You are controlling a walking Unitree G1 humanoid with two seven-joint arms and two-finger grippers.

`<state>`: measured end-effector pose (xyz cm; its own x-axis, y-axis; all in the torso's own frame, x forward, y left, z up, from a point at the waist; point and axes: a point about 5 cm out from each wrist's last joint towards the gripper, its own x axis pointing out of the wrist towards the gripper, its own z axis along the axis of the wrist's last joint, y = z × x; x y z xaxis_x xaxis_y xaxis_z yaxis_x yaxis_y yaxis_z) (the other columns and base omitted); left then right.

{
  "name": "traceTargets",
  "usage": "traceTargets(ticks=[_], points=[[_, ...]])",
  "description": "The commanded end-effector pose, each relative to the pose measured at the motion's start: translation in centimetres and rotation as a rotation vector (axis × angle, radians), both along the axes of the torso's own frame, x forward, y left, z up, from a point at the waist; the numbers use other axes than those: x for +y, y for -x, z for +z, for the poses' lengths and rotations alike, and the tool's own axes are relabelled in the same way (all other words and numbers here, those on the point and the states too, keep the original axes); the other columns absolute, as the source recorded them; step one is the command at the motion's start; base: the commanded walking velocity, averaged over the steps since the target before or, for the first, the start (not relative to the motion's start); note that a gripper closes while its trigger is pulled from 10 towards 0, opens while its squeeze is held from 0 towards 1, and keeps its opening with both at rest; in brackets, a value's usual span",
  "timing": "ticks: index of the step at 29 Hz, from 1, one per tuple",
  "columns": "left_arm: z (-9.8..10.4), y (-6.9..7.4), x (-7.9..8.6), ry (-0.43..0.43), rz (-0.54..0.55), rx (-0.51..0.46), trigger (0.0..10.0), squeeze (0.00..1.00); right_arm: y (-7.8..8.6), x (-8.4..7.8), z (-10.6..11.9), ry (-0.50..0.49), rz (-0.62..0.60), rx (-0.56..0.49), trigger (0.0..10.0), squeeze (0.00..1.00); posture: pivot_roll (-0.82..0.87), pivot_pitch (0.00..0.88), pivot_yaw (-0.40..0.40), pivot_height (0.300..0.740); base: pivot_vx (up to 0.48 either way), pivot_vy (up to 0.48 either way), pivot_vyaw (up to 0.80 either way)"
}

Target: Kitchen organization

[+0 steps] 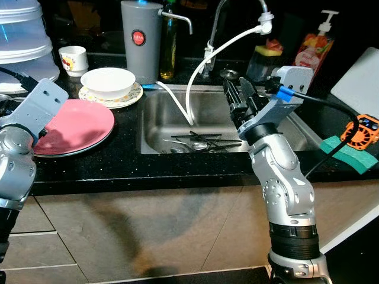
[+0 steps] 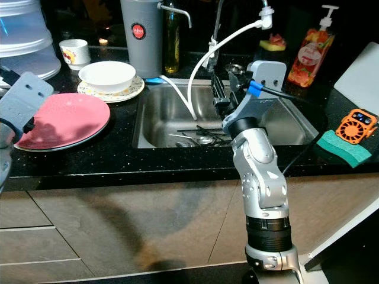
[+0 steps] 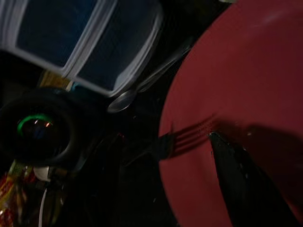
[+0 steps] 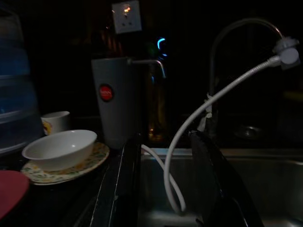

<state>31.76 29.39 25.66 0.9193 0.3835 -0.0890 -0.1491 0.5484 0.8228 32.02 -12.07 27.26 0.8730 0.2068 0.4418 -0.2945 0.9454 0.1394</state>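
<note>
A red plate (image 1: 80,124) lies on the black counter at the left, with my left gripper (image 1: 39,118) low over its near left edge. In the left wrist view a fork (image 3: 184,139) rests with its tines on the plate's rim, and a spoon (image 3: 125,99) lies beside it. Several pieces of cutlery (image 1: 201,142) lie on the bottom of the steel sink (image 1: 160,118). My right gripper (image 1: 237,97) hangs open and empty above the sink's right half, pointing toward the back wall.
A white bowl (image 1: 108,81) sits on a patterned plate (image 1: 127,97) behind the red plate. Behind these stand a cup (image 1: 73,59), a grey jug (image 1: 141,41) and stacked clear containers (image 1: 21,41). A white hose (image 1: 195,83) droops into the sink. A green sponge (image 1: 349,154) and an orange fan (image 1: 362,131) lie at the right.
</note>
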Motion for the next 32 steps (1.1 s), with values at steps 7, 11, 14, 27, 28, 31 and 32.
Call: traceTargets(ticks=[7,11,14,27,28,31,32], points=[[1.2,0.4,1.4,-0.049,-0.006,0.025,10.0,0.00,-0.3,-0.1,0.1,-0.004,0.000,-0.003,10.0,0.00,0.10,0.000,-0.070,0.740,0.000,0.000,0.00],[0.6,0.4,1.9,-0.031,0.006,0.058,10.0,0.00,-0.3,-0.1,0.1,-0.004,0.000,-0.004,10.0,0.00,0.10,0.000,-0.071,0.740,0.000,0.000,0.00],[0.3,0.4,2.1,-0.018,0.013,0.068,10.0,0.00,-0.3,-0.1,0.1,-0.005,-0.001,-0.004,10.0,0.00,0.10,0.000,-0.071,0.740,0.000,0.000,0.00],[-2.0,-1.1,3.1,0.079,0.022,0.122,10.0,0.00,-0.4,0.0,0.3,-0.007,0.002,-0.011,10.0,0.00,0.10,0.000,-0.074,0.740,0.000,0.000,0.00],[-2.3,-1.5,3.7,0.073,0.051,0.126,10.0,0.00,-0.4,0.1,0.4,-0.006,0.003,-0.014,10.0,0.00,0.10,0.000,-0.074,0.740,0.000,0.000,0.00],[-2.5,-2.0,4.4,0.059,0.078,0.131,9.3,0.00,-0.4,0.0,0.5,-0.007,-0.001,-0.017,10.0,0.00,0.09,0.000,-0.072,0.740,0.000,0.000,0.00],[-2.5,-2.0,4.4,0.059,0.078,0.131,9.3,0.00,-0.4,0.0,0.5,-0.007,-0.001,-0.017,10.0,0.00,0.09,0.000,-0.072,0.740,0.000,0.000,0.00]])
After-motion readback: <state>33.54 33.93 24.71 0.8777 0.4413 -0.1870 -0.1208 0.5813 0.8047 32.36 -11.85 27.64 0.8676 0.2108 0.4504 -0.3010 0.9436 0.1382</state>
